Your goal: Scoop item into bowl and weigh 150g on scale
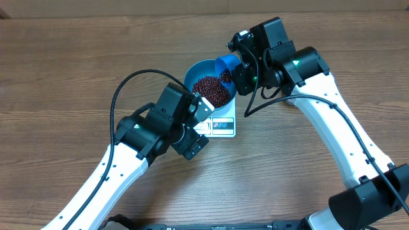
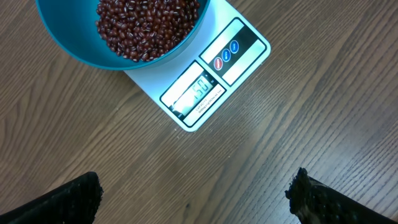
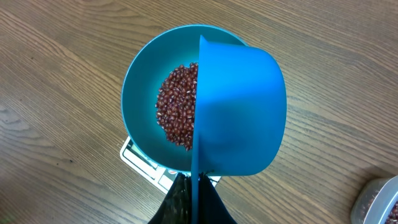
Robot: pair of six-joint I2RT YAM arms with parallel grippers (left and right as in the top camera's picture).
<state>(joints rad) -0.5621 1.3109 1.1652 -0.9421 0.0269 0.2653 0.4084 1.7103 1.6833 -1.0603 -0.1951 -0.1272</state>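
The teal-blue bowl [image 1: 192,71] stands on the white scale [image 1: 223,126] and holds a heap of dark red-brown beans [image 1: 212,91]. In the left wrist view the scale [image 2: 242,59] shows its display, which seems to read 150, beside the bowl [image 2: 68,37] and the beans [image 2: 146,25]. My right gripper [image 3: 196,183] is shut on the handle of a bright blue scoop [image 3: 239,106]. The scoop is tipped on its side over the right part of the bowl [image 3: 140,93]. My left gripper [image 2: 196,186] hangs open over bare wood in front of the scale, holding nothing.
A clear plastic tub [image 3: 379,202] with beans in it shows at the bottom right corner of the right wrist view. The wooden table [image 1: 70,70] lies all around. Both arms reach in from the near edge, and the left arm's cable [image 1: 121,89] loops above it.
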